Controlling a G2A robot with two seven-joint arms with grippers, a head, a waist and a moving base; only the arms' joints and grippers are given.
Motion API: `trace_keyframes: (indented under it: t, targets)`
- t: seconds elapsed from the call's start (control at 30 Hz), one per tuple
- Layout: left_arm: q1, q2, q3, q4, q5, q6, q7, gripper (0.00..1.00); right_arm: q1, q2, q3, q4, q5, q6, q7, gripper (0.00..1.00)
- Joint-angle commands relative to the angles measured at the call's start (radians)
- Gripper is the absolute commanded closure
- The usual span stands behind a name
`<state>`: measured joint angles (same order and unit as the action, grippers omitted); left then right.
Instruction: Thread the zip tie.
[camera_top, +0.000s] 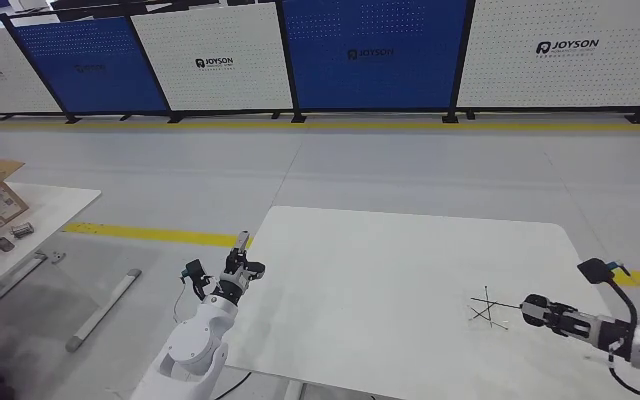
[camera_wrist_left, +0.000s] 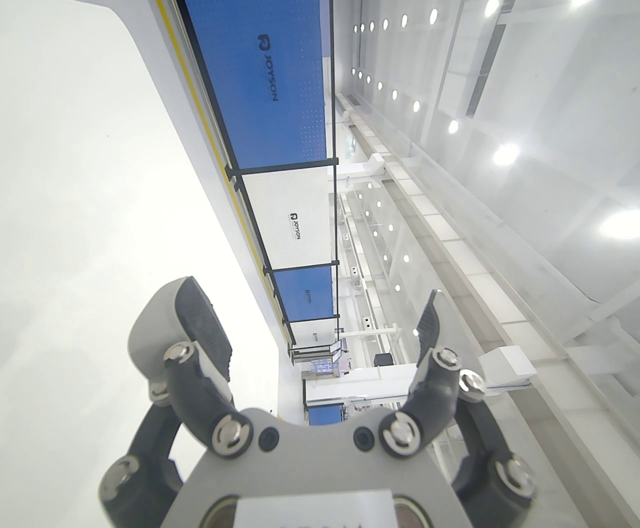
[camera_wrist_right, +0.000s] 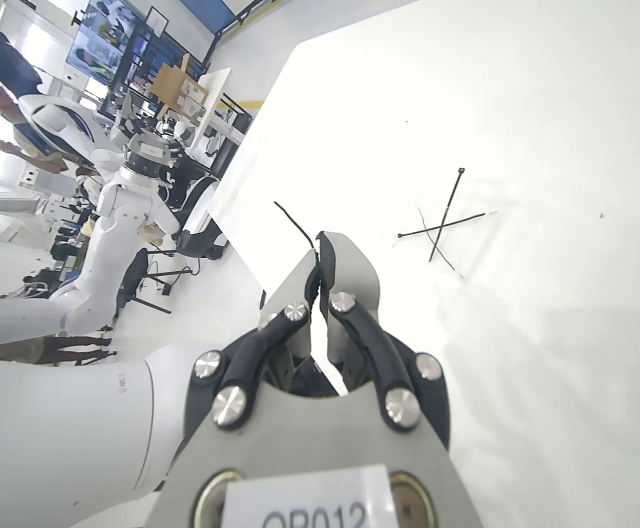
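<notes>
Flanking the table (camera_top: 400, 250), the left gripper (camera_wrist_left: 315, 305) stands wide open and empty at its left edge, well apart from the right gripper (camera_wrist_right: 318, 245) near the right edge. That one is pinched tight on the zip tie (camera_wrist_right: 295, 222), whose tail points toward the left arm; spare ties (camera_wrist_right: 440, 230) lie crossed beside it.

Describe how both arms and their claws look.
The left arm and right arm have glossy white shells. The left claw and right claw match: grey metal base, black links with silver screws, grey fingers with black ribbed pads, a white label. A black cable loops by the right wrist.
</notes>
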<state>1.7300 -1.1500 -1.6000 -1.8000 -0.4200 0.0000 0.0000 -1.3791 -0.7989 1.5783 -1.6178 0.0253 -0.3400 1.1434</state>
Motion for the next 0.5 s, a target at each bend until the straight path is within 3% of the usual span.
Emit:
trace_keyframes:
  t: [0.0,0.23,0.37,0.47]
  targets:
    - [0.000,0.000,0.000,0.000,0.000,0.000,0.000,0.00,0.001,0.000,0.000,0.001,0.001,0.000,0.001,1.00]
    - [0.000,0.000,0.000,0.000,0.000,0.000,0.000,0.00,0.001,0.000,0.000,0.001,0.001,0.000,0.001,1.00]
    - [0.000,0.000,0.000,0.000,0.000,0.000,0.000,0.00,-0.019,-0.007,-0.031,-0.020,0.053,0.000,-0.030,1.00]
    - [0.000,0.000,0.000,0.000,0.000,0.000,0.000,0.00,-0.015,-0.015,-0.074,-0.037,0.033,0.000,-0.055,1.00]
